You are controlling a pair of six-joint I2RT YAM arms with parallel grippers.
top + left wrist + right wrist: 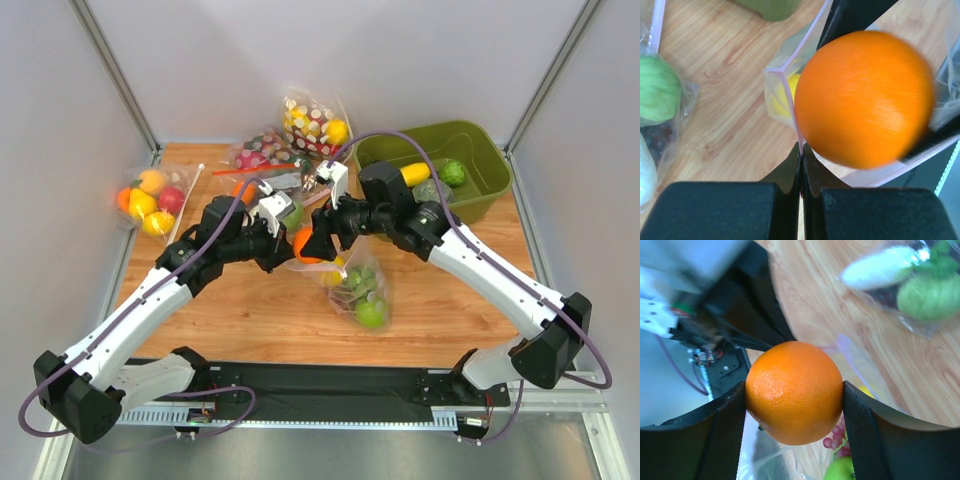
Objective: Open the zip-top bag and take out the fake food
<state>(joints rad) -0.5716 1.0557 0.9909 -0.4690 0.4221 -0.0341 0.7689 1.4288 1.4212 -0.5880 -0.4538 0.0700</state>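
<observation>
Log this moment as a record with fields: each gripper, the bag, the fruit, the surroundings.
left gripper: shut on the edge strip of the zip-top bag
right gripper: shut on the orange, one finger on each side
orange position: at the bag's mouth, between the two grippers
bag contents: green fruit and a yellow piece inside
green bin: far right of the table, holds yellow and green items
other bags: polka-dotted bag at the back, fruit bag at far left
</observation>
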